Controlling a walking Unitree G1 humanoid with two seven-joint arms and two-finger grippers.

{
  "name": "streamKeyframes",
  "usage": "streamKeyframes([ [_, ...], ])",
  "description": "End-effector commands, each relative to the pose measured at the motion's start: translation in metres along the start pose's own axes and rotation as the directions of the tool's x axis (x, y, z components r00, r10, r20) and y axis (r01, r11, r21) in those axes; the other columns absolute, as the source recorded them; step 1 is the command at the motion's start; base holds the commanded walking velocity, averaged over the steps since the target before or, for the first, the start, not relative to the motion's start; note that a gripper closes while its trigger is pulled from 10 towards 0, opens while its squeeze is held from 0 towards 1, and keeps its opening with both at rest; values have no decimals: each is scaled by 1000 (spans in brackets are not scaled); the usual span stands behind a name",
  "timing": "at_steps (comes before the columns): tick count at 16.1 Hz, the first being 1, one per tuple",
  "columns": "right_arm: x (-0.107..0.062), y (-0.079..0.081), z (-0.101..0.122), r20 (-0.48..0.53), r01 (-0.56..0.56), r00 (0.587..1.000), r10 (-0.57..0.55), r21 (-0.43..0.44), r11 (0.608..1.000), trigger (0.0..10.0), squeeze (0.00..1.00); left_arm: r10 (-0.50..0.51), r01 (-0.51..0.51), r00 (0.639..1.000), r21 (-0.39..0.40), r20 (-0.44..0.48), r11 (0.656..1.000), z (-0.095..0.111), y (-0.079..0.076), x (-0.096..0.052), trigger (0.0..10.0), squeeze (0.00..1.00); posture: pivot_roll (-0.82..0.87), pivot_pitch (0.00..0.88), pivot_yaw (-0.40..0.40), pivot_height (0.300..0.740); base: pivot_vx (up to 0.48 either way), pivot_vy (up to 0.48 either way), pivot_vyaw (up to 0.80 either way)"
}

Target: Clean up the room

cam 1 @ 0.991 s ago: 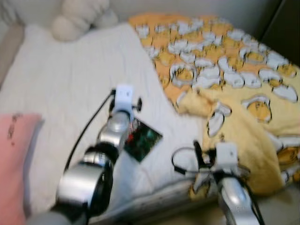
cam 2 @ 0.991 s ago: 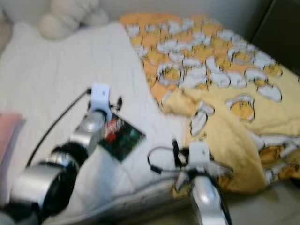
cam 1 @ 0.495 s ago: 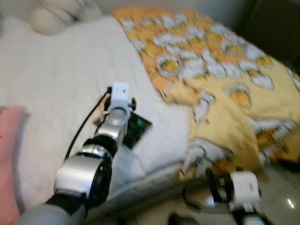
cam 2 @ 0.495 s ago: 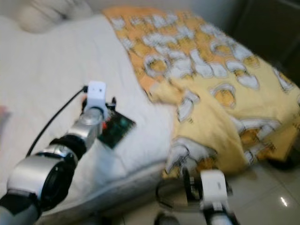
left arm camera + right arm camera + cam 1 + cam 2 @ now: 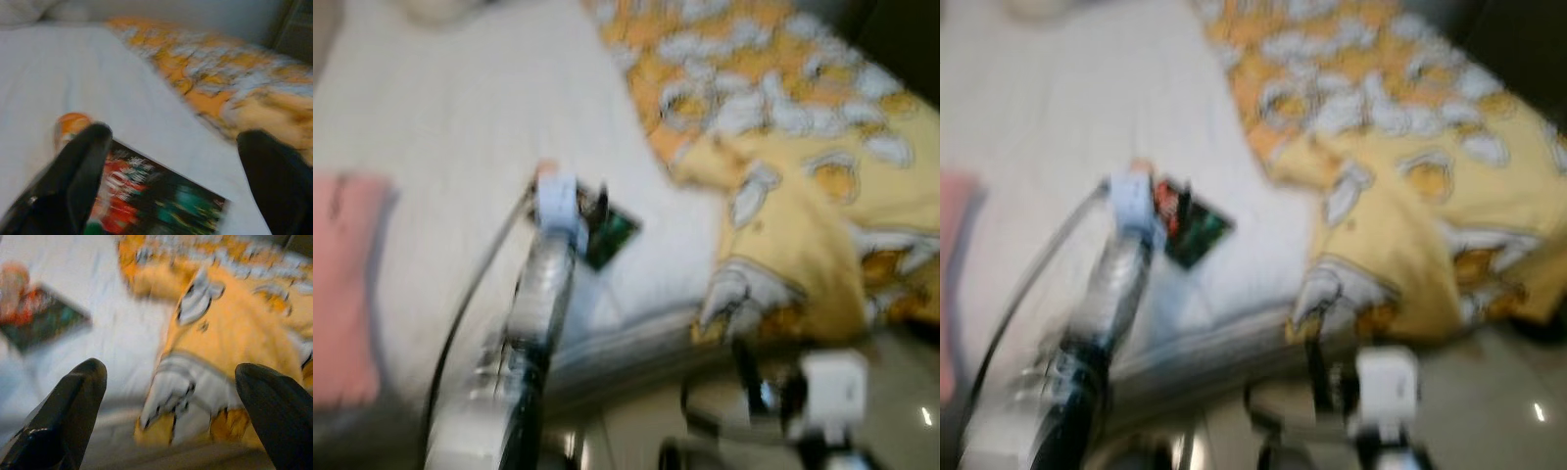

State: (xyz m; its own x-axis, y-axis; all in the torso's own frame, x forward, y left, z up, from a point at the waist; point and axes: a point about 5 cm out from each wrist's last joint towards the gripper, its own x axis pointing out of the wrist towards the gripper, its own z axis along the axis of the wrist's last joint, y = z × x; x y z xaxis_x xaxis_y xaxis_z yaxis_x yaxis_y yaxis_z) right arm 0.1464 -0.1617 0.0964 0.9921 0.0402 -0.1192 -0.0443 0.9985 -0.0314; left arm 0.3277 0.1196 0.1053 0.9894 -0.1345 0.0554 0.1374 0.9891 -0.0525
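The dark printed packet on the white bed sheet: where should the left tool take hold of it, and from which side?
Probably by an exposed thin edge. The dark printed packet lies flat on the white sheet, so its face offers no grip. The left tool is open over it, one finger on each side. I would come from above, fingers astride the corner toward the yellow blanket. The pictures are blurred, so its stiffness is uncertain.
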Motion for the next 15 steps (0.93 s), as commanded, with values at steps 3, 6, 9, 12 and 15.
streamKeyframes([
  [3,23,-16,4,34,-10,999,9,23,1000,10000,0,-22,21,999,13,41,1000,18,-2,-55,10000,0,15,0,-24,740,0,0,0],
  [6,64,-38,-5,9,47,999,-48,68,997,10000,0,116,-115,993,40,-16,993,-5,28,-68,10000,0,113,0,-73,740,0,-150,171],
  [9,85,-26,-11,-10,20,1000,-19,80,997,10000,0,87,-83,995,74,-51,994,6,28,-42,10000,0,125,0,-76,740,276,-387,496],
  [12,82,-19,-18,-16,0,1000,1,75,997,10000,0,-18,23,995,47,-96,999,1,17,-45,10000,0,98,0,-51,740,295,-374,469],
  [15,80,-22,-25,-12,24,1000,-24,49,999,10000,0,-77,80,992,28,-102,996,-4,3,-52,10000,0,83,0,-35,740,99,-125,154],
])
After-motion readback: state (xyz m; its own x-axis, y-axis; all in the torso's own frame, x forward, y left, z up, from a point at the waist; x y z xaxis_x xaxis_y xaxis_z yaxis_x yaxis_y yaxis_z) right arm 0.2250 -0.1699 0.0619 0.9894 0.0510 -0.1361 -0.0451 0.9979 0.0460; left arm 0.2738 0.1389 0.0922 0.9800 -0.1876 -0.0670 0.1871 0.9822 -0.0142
